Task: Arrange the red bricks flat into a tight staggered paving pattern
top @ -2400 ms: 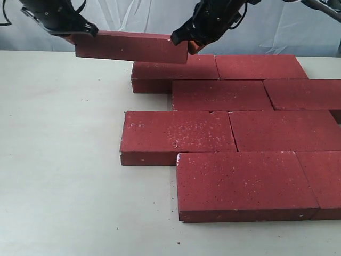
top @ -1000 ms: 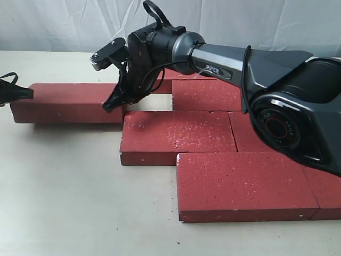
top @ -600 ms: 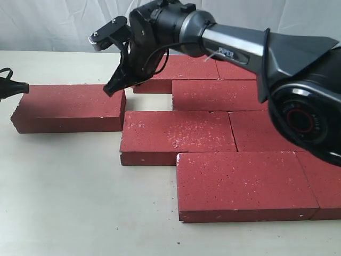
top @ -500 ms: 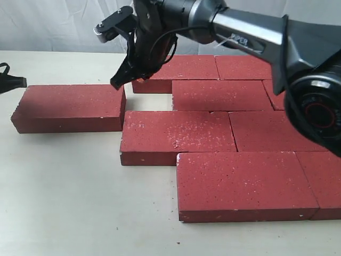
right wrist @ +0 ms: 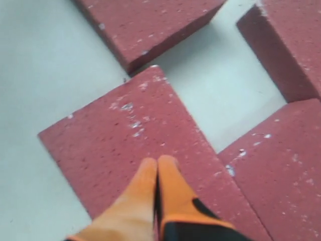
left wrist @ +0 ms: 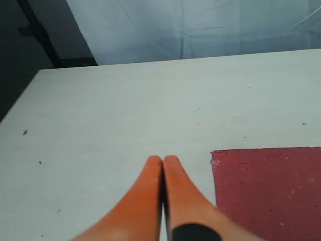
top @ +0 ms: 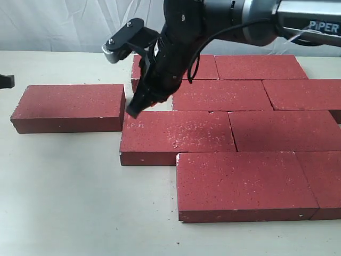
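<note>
Exterior view: oblique, mid-range over table (top: 64, 202). Wrist views are close, aimed past fingertips (left wrist: 150, 173) (right wrist: 144, 173) — left shares detached brick (top: 69, 106) (left wrist: 271, 186), right shares row-end brick (top: 176, 133) (right wrist: 125, 145).

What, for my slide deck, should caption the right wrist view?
Shut orange gripper poised over a speckled red brick, beside the unfilled gap in the paving.

Red bricks (top: 176, 130): dark red, flecked with white specks. Surface (top: 64, 192): plain off-white. Left gripper (left wrist: 162, 161), right gripper (right wrist: 157, 163): orange, black-trimmed. Backdrop (top: 64, 24): pale grey-white.
</note>
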`<move>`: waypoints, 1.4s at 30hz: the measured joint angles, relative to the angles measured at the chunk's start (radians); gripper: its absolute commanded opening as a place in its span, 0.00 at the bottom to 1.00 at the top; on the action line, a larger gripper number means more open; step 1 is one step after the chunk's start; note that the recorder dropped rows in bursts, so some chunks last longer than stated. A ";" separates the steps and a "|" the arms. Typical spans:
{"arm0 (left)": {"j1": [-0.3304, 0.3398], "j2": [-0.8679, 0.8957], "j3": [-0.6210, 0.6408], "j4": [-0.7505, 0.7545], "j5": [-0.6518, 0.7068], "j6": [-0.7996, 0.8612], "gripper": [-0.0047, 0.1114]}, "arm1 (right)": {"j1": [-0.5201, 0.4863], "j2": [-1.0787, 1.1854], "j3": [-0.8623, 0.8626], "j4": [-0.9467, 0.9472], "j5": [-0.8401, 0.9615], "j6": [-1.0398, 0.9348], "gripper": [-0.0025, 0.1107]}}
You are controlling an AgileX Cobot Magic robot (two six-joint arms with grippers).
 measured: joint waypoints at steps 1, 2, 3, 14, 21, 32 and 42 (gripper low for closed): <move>0.009 0.000 0.000 0.005 -0.002 0.008 0.04 | 0.000 -0.008 0.023 0.035 -0.002 -0.046 0.01; 0.021 0.000 0.000 0.009 -0.002 0.016 0.04 | 0.000 -0.013 0.047 0.079 -0.002 -0.106 0.01; 0.033 0.004 0.000 0.014 -0.002 0.021 0.04 | 0.000 -0.013 0.068 0.122 -0.002 -0.166 0.01; 0.110 0.199 -0.212 0.015 0.394 0.028 0.04 | 0.002 0.005 0.136 0.439 -0.088 -0.507 0.01; 0.115 0.219 -0.235 -0.014 0.409 0.030 0.04 | 0.002 0.083 0.136 0.489 -0.198 -0.560 0.01; 0.117 0.291 -0.257 -0.087 0.453 0.030 0.04 | 0.002 0.139 0.039 0.497 -0.137 -0.599 0.01; 0.117 0.297 -0.284 -0.101 0.477 0.030 0.04 | 0.002 0.263 -0.099 0.496 -0.156 -0.599 0.01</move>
